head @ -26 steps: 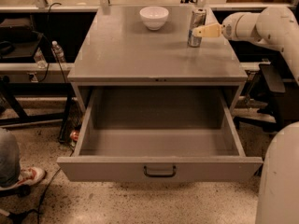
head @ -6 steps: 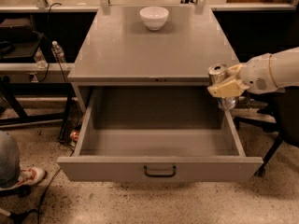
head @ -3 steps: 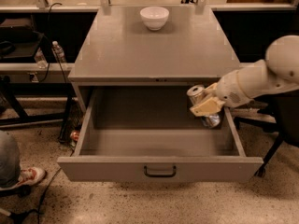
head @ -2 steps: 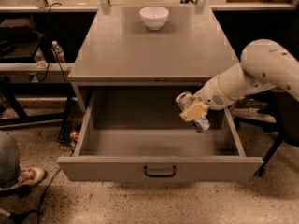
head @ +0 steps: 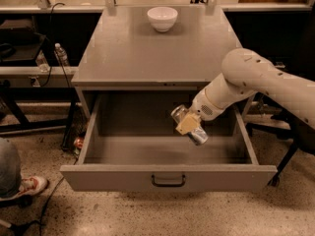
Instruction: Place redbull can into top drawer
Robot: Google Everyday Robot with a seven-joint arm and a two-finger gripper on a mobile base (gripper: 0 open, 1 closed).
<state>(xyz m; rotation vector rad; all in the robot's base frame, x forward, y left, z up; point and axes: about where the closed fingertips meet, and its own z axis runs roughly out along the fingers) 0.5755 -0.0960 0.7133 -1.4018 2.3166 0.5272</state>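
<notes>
Camera view: gripper (head: 188,124) pinches the redbull can (head: 198,135) round its middle, can tilted w/ top up-left, low inside the open top drawer (head: 167,177) right of centre, apparently just off the floor, prob. so release drops it safely inside.

- 1 redbull can (head: 199,135), tilted, inside the open drawer space
- 1 gripper (head: 189,124), over the right half of the drawer, fingers clamped on the can
- 1 robot arm (head: 256,80), coming in from the right
- 1 top drawer (head: 113,177), pulled out; 1 dark bar handle (head: 168,181) on its front
- 1 grey cabinet (head: 147,53)
- 1 white bowl (head: 162,18), at the back of the cabinet top
- 1 plastic bottle (head: 61,54), far left
- 1 small red can (head: 78,142), on the floor left of the drawer
- 1 shoe (head: 32,185), bottom left
</notes>
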